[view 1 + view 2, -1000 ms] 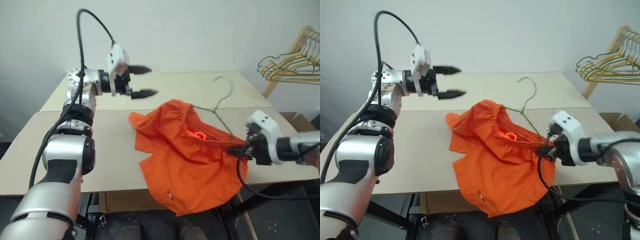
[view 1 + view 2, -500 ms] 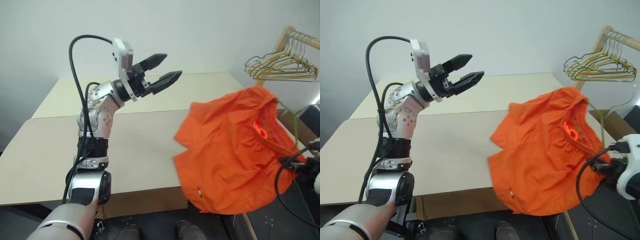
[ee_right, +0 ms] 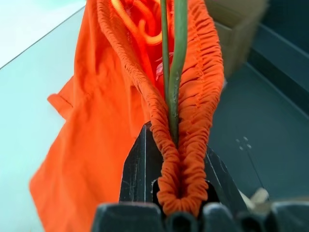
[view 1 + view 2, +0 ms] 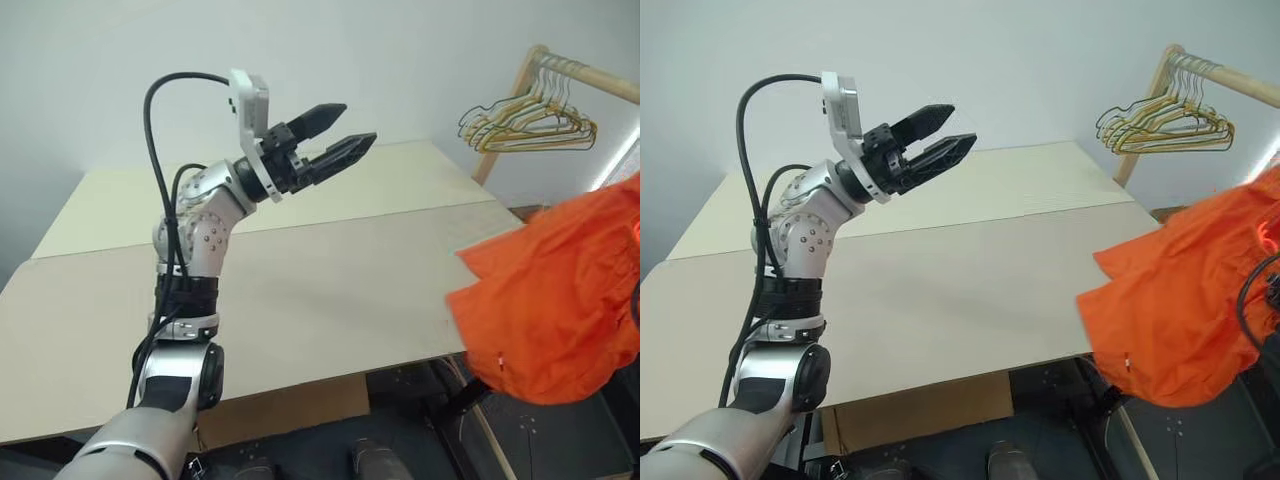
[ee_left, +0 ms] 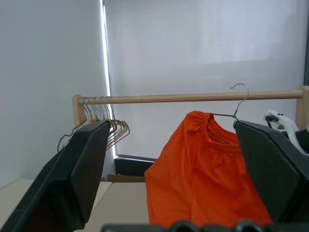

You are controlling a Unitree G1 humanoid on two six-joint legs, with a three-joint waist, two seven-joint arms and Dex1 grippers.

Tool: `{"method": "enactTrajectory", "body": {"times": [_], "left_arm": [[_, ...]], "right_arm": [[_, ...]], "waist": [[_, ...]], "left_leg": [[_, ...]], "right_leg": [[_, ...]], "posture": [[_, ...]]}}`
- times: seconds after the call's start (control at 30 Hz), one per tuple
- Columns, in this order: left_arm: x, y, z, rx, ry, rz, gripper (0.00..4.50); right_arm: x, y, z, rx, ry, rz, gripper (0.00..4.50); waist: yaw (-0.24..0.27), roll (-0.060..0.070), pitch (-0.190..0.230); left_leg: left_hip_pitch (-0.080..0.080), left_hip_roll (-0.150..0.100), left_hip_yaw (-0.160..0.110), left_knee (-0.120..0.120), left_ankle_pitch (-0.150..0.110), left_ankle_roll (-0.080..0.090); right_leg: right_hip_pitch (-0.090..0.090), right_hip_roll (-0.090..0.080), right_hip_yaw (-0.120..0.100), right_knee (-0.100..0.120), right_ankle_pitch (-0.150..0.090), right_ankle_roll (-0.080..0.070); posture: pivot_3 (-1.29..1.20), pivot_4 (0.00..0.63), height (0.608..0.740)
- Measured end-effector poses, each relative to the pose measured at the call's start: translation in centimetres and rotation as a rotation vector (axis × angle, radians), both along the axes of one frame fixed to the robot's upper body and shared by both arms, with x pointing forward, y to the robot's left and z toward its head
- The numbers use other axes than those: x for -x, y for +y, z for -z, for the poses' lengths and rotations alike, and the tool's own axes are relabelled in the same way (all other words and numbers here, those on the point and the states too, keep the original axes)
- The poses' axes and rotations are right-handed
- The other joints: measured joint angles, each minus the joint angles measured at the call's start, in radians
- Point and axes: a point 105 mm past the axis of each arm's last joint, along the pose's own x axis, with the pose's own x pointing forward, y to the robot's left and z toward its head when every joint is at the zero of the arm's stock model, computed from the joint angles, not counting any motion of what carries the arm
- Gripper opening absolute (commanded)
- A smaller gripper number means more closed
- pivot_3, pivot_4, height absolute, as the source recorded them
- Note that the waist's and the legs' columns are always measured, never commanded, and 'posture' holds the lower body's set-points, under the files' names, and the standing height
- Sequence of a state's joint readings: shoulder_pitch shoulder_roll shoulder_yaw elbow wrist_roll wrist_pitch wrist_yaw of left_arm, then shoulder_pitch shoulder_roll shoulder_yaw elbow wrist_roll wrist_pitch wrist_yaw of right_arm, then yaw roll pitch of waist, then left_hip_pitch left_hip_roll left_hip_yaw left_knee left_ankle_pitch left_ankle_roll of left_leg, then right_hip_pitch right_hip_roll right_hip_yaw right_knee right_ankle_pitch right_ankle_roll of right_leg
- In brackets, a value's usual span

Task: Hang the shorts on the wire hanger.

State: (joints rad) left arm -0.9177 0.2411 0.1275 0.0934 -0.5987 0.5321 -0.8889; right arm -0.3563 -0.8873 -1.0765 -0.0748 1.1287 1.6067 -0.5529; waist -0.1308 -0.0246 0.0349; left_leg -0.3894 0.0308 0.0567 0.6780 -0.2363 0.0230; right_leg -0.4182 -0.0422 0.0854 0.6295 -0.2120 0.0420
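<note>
Off the table's right edge, gathered orange shorts (image 4: 560, 300) and thin wire hanger (image 3: 175, 72) pinched in right gripper (image 3: 176, 159); left gripper (image 4: 335, 135) wide.

Head pair looks forward-down over table (image 4: 330, 290) from my height, slightly offset; both share my raised left gripper (image 4: 338, 130), shorts (image 4: 560, 300). Left wrist cam faces level along fingers toward rack (image 5: 193, 97). Right wrist cam close on waistband, wire hanger (image 3: 173, 72).

1. No readable text, brand, number or sign appears anywhere.
2. The shorts (image 4: 560, 300) carry a tiny white label mark near one hem, too small to make out any letters.
</note>
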Motion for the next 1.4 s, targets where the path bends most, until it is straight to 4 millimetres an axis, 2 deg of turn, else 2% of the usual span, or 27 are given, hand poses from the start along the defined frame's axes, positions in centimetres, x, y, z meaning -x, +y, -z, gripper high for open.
{"method": "enactTrajectory", "body": {"times": [0.3, 0.53, 0.77, 1.03, 1.4], "left_arm": [[0.6, 0.0, 0.1, -0.004, -0.002, 0.024, 4.45], [0.7, 0.0, 0.2, -0.016, -0.006, 0.025, 4.45], [1.1, -0.1, 0.2, -0.025, -0.019, 0.029, 4.45], [1.5, 0.2, 0.7, -0.032, -0.011, 0.046, 4.45], [3.5, 0.3, 1.7, -0.119, -0.032, 0.197, 4.45]], "right_arm": [[0.4, -2.6, -1.4, -0.079, 0.009, 0.191, 0.05], [0.9, -4.2, -1.7, -0.177, -0.011, 0.291, 0.05], [1.9, -5.7, -0.4, -0.284, 0.018, 0.403, 0.05], [2.2, -6.2, -0.2, -0.306, 0.021, 0.444, 0.05], [2.2, -6.5, -0.1, -0.308, 0.012, 0.444, 0.05]], "waist": [[-0.020, 0.001, -0.001], [-0.025, 0.002, 0.000], [-0.028, 0.002, -0.001], [-0.030, 0.004, -0.002], [-0.029, 0.004, -0.002]], "left_leg": [[0.001, -0.007, 0.002, 0.000, 0.000, 0.001], [0.003, -0.013, 0.002, -0.001, -0.001, 0.003], [0.006, -0.016, 0.001, -0.001, -0.004, 0.007], [0.004, -0.016, 0.001, -0.001, -0.006, 0.012], [0.005, -0.016, 0.001, -0.002, -0.007, 0.013]], "right_leg": [[0.003, 0.000, 0.015, -0.004, -0.003, 0.006], [0.007, 0.000, 0.026, -0.005, -0.007, 0.010], [0.015, 0.000, 0.036, -0.011, -0.008, 0.015], [0.015, 0.000, 0.037, -0.019, -0.007, 0.018], [0.015, 0.000, 0.038, -0.019, -0.007, 0.019]], "posture": [[-0.12, 0.000, 0.740], [-0.11, 0.000, 0.740], [-0.10, 0.000, 0.740], [-0.09, 0.000, 0.740], [-0.09, 0.000, 0.740]]}}
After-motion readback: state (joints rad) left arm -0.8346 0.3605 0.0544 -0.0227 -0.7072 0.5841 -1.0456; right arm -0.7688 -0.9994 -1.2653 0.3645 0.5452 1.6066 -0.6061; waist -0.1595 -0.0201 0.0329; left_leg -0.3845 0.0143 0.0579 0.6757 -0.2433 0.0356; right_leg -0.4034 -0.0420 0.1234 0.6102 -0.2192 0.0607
